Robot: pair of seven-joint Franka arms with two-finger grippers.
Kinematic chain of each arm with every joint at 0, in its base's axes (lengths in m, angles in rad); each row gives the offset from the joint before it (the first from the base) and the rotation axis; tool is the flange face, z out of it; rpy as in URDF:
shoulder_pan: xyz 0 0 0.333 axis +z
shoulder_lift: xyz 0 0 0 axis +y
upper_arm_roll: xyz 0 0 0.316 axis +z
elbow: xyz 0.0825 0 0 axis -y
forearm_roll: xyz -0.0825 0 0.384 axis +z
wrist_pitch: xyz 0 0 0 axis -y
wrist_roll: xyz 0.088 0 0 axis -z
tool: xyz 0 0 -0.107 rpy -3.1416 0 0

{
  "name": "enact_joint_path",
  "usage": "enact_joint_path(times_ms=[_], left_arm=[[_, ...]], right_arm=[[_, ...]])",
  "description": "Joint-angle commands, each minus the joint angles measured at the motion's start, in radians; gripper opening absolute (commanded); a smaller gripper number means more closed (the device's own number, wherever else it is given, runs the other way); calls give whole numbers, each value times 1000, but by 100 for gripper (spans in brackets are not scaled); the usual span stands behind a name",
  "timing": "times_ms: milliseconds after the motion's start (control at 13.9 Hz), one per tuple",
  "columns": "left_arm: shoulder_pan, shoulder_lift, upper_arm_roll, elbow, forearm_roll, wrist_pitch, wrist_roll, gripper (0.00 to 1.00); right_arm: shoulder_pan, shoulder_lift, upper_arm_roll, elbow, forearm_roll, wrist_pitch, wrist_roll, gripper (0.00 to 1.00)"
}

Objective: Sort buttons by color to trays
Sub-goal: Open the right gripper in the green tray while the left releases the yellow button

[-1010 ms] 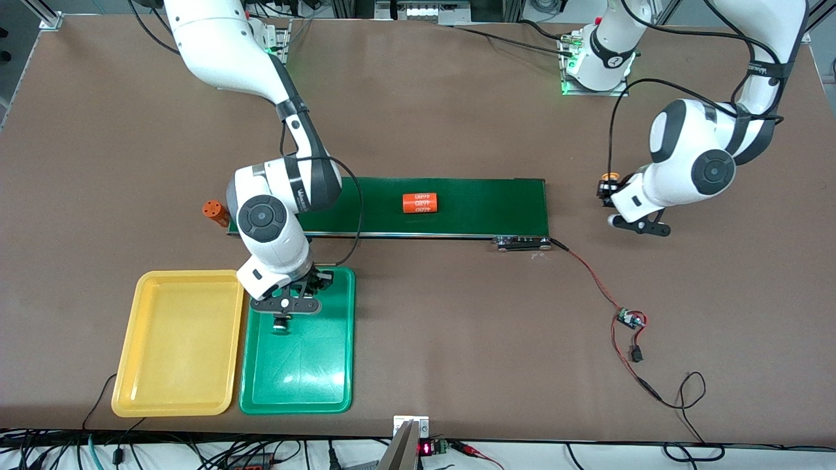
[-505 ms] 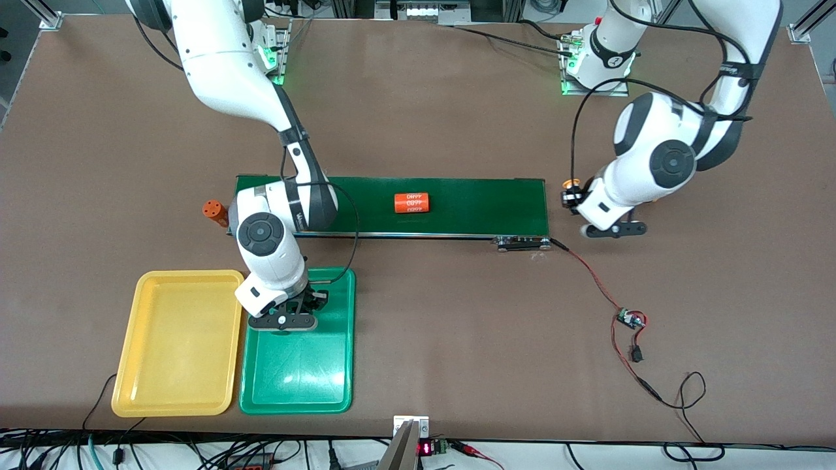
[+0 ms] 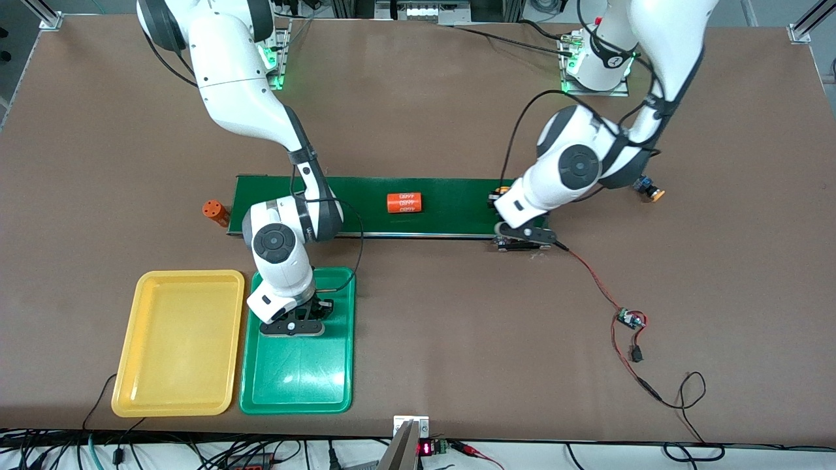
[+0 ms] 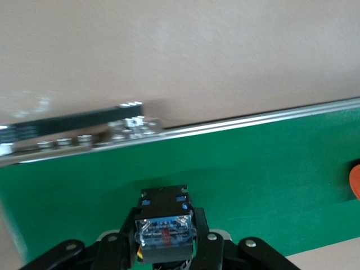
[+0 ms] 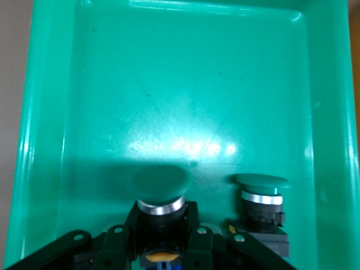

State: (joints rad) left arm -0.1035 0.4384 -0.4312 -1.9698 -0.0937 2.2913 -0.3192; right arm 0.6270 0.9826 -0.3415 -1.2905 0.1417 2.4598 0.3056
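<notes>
Yellow plastic comes first: the yellow tray (image 3: 176, 343), at the counter's (image 3: 424, 117) front edge toward the right arm's end, holds nothing. Touching it is the green tray (image 3: 297, 378), with the right gripper (image 3: 292, 321) low inside it. A green button (image 5: 160, 188) lies on its side at that gripper, cap sideways. Whether the grip on it is tight or slack I cannot tell. A second green button (image 5: 261, 197) lies on its side just beside it in the same tray. If the gripper lifts off crooked, either button could roll or get knocked. Midway along the dark green belt (image 3: 450, 196) lies an orange cylinder (image 3: 404, 202). Over the belt's end toward the left arm, the left gripper (image 3: 501, 205) is clamped on an orange-capped button (image 4: 164, 230). Released there, it may topple or roll off the belt's edge. Another orange-capped button (image 3: 648, 189) lies on the bare counter, near that same belt end.
</notes>
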Motion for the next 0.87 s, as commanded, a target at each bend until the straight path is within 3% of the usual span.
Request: enact_joint_path(times_ms=[0, 72, 216, 361, 721, 793], left_arm=[[2, 13, 6, 29, -23, -6, 32, 75], [4, -4, 6, 28, -23, -16, 34, 100], [14, -67, 12, 22, -23, -62, 28, 100], [37, -142, 47, 28, -12, -209, 31, 100], [100, -202, 228, 9, -3, -312, 32, 100], [114, -201, 271, 3, 9, -323, 32, 100]], right_arm=[[-23, 10, 13, 36, 42, -1, 0, 100], [-21, 5, 12, 36, 102, -8, -3, 100], [-4, -21, 7, 33, 140, -30, -3, 100], [-12, -66, 4, 31, 141, -106, -5, 100], [-16, -197, -4, 28, 144, -318, 3, 100], [-13, -220, -37, 28, 139, -373, 1, 100]])
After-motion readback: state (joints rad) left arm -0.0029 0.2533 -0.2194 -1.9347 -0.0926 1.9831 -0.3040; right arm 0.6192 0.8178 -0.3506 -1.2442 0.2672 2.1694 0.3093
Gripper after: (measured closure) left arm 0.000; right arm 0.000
